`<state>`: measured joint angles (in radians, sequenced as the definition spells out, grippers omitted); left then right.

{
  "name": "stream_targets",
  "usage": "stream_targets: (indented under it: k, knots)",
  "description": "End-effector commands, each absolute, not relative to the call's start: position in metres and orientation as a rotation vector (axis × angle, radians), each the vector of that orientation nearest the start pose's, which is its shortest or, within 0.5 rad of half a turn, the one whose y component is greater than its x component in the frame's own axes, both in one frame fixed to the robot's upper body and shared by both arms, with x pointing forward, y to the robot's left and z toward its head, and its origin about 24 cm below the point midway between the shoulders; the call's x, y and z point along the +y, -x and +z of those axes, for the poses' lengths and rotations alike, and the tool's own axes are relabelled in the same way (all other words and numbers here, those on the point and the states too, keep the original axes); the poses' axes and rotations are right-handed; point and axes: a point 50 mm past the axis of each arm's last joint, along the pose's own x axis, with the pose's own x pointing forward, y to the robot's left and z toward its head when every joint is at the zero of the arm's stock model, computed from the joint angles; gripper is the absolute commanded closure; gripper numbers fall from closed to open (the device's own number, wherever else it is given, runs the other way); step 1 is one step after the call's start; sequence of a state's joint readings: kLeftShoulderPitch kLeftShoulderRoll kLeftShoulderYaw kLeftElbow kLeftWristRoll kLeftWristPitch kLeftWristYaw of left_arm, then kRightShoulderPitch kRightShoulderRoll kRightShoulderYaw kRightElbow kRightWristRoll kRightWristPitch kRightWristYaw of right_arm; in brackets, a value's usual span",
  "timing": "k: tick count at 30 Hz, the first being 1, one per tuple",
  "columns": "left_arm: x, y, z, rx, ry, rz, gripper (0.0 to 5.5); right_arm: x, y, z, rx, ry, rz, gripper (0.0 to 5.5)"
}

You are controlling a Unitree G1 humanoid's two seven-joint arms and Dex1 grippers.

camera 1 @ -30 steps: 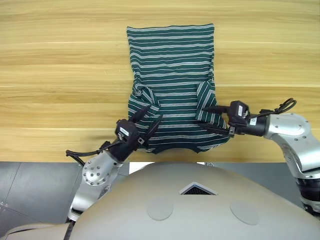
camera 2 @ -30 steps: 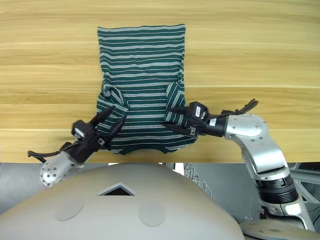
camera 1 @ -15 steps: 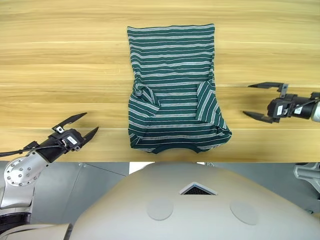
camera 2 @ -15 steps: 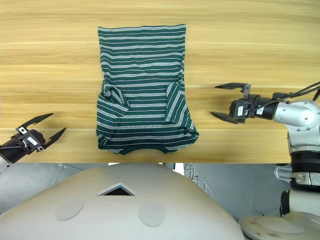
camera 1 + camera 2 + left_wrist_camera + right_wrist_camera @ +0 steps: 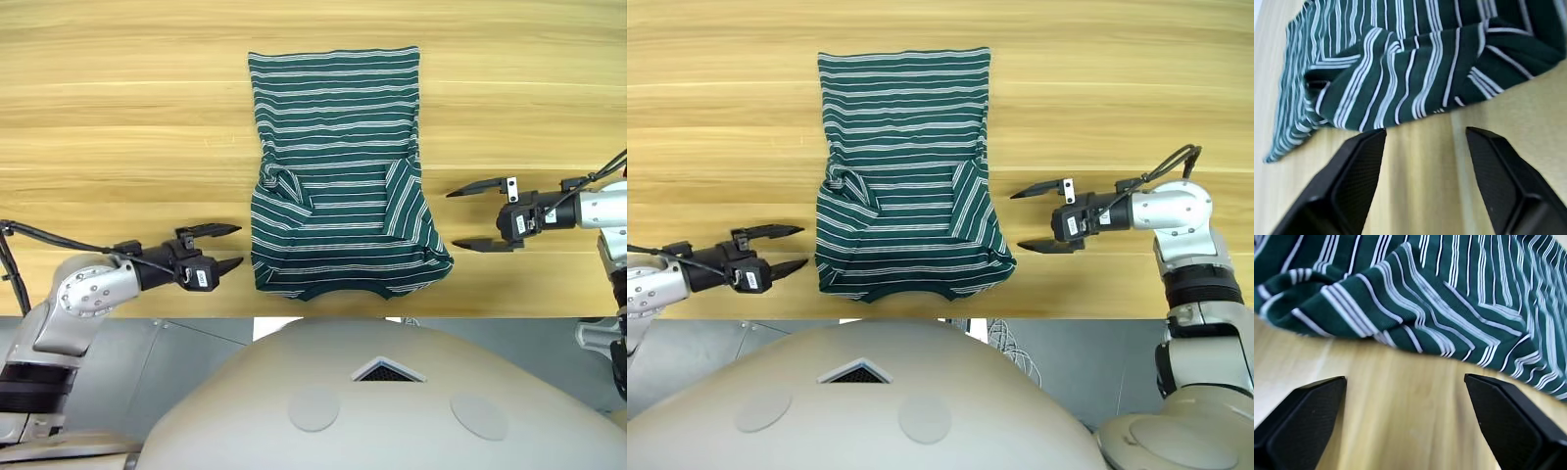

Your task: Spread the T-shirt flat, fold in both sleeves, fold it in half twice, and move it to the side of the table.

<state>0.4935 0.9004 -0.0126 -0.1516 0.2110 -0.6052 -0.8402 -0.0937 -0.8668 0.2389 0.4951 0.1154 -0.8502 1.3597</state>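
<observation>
Two grippers flanked the shirt (image 5: 338, 147) in the head views. The left gripper (image 5: 238, 245) and right gripper (image 5: 453, 219) had jaws open and empty, just beside its near corners. The shirt lay mid-bench, partly folded, its near end at the front edge of the bench (image 5: 118, 117). Open room lay to either side and beyond.

Left wrist view: bunched layers. A shallow pinch would likely catch one layer and skew the fold.

Right wrist view: the same rumpled edge, the same risk.

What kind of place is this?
Probably a robot lab or test room, not a home: a plain wooden table, one striped T-shirt on it, and the left gripper and right gripper open on either side.
</observation>
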Motion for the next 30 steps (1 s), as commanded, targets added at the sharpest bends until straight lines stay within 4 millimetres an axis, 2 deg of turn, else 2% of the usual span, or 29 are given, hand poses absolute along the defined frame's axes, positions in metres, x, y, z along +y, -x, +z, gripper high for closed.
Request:
stream_targets:
  k: [1,3,8,13,20,22,25,30]
  knots:
    - [0.239,-0.118,0.033,0.261,-1.065,-1.342,2.59,-0.251,-0.192,0.025,0.249,0.876,1.645,0.98]
    - [0.237,-0.119,0.035,0.219,-1.07,-1.341,2.59,-0.248,-0.19,0.024,0.239,0.876,1.658,0.98]
    - [0.228,-0.119,0.028,0.168,-1.07,-1.382,1.76,-0.242,-0.188,0.026,0.208,0.89,1.678,0.94]
    - [0.215,-0.119,0.014,0.152,-1.033,-1.446,1.76,-0.236,-0.188,0.024,0.192,0.899,1.686,0.94]
    - [0.212,-0.124,0.001,0.168,-0.999,-1.483,1.73,-0.224,-0.187,0.019,0.151,0.867,1.71,2.11]
    - [0.212,-0.123,0.001,0.163,-0.98,-1.494,2.01,-0.222,-0.186,0.02,0.139,0.844,1.718,2.45]
    - [0.21,-0.121,0.003,0.16,-0.924,-1.519,2.72,-0.22,-0.187,0.02,0.132,0.811,1.715,3.17]
    - [0.209,-0.114,0.003,0.173,-0.851,-1.583,3.5,-0.219,-0.186,0.02,0.132,0.788,1.72,3.99]
